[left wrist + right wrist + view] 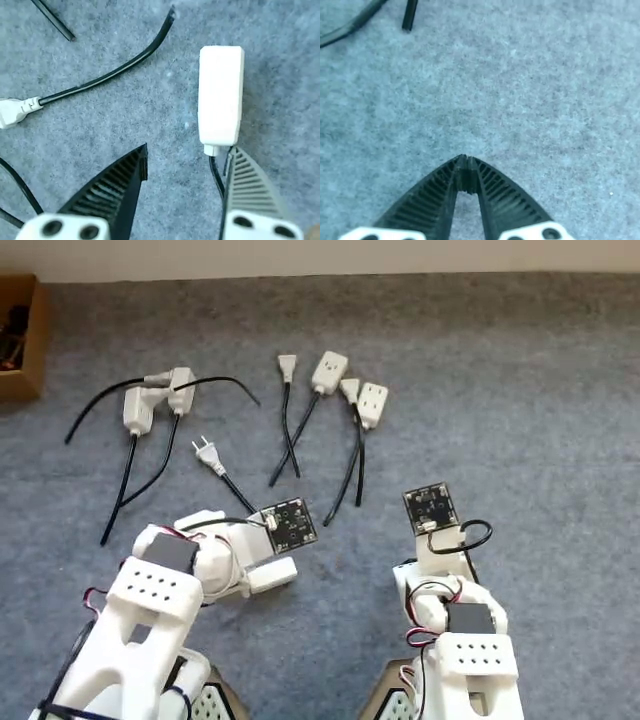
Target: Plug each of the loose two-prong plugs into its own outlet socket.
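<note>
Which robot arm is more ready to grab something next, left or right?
Left, probably. The left gripper is open, with a white socket block just ahead, beside one finger. The right gripper is shut over bare carpet.

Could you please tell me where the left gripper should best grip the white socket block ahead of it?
Probably grip the socket block across its long sides at mid-length, coming from its cord end: it lies flat on the carpet, lengthwise to the open left gripper.
</note>
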Motion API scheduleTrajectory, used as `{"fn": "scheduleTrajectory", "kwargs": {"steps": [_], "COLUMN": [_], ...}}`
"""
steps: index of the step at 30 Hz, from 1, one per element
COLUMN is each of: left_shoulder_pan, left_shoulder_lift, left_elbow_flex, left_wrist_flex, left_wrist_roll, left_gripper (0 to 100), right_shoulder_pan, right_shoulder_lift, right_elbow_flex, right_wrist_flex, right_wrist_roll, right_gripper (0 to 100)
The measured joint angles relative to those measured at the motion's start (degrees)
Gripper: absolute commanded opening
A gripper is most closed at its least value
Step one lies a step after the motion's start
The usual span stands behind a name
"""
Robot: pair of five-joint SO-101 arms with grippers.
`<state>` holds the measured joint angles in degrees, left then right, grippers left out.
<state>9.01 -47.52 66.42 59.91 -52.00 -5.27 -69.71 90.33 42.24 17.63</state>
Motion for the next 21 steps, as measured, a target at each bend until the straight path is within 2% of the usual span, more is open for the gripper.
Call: {"fn": "scheduleTrajectory", "kwargs": {"steps": [9, 21], "left_shoulder_pan": [-2.37, -10.73], "left_shoulder_lift": [0.0, 0.0], "left_elbow_flex": [0.35, 2.73], "left_wrist_flex": [-11.08, -22.51], "left_wrist_roll": [-0.18, 0.0], "left_gripper": [25, 25], "right_shoulder_pan": [-0.09, -0.09], "right_shoulder_lift": [0.0, 0.0], "right_elbow_flex": [0.0, 0.0], "right_wrist_flex": [0.0, 0.0], "right_wrist_roll": [0.0, 0.0], "right_gripper": [0.9, 0.9]}}
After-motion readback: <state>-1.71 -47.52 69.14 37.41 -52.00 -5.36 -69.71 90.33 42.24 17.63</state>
